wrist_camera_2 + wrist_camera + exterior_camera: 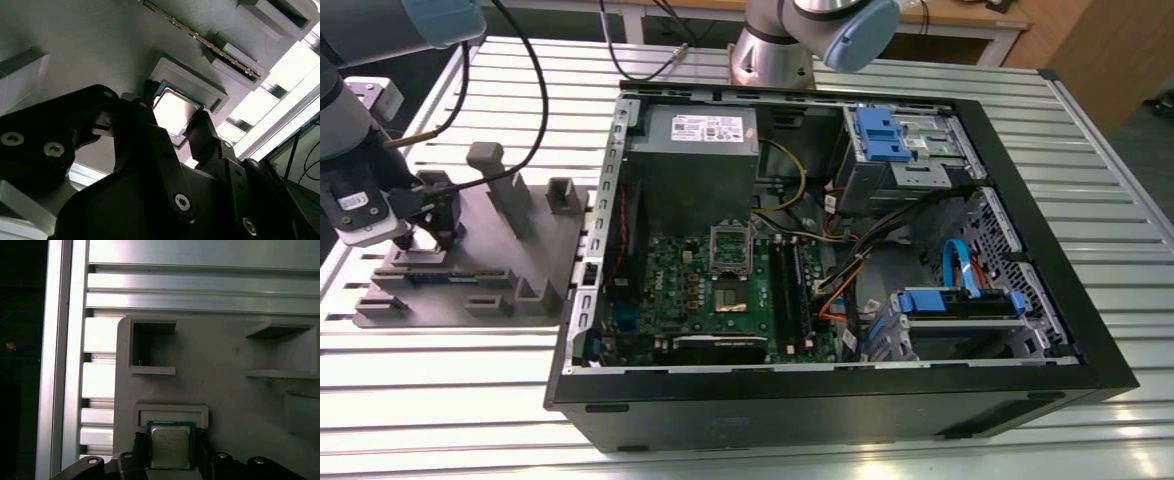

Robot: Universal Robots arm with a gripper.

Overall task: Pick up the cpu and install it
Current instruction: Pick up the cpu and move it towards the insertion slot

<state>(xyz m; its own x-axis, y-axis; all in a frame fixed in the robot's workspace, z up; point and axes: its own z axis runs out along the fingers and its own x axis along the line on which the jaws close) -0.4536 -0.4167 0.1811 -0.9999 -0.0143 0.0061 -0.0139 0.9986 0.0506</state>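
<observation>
Ribbed aluminium slats form the table, silvery and grooved from its near edge to its far one. Nearest stands a black, boxy, open-sided metal computer case, taking up the middle and the side on the exterior view's right; a green circuit board lies flat in it, with a plain grey metal box behind. Towards the table's edge on the exterior view's left sits a matte grey moulded fixture with blocky pockets and upright posts. Close to that fixture's outer edge, the black, angular gripper is closing around the small flat square cpu with a shiny silver metal top and green rim, its two fingers still apart at opposite sides, at a shallow square pocket. At the far edge rises the arm's silver cylindrical base, with brown wooden furniture beyond
</observation>
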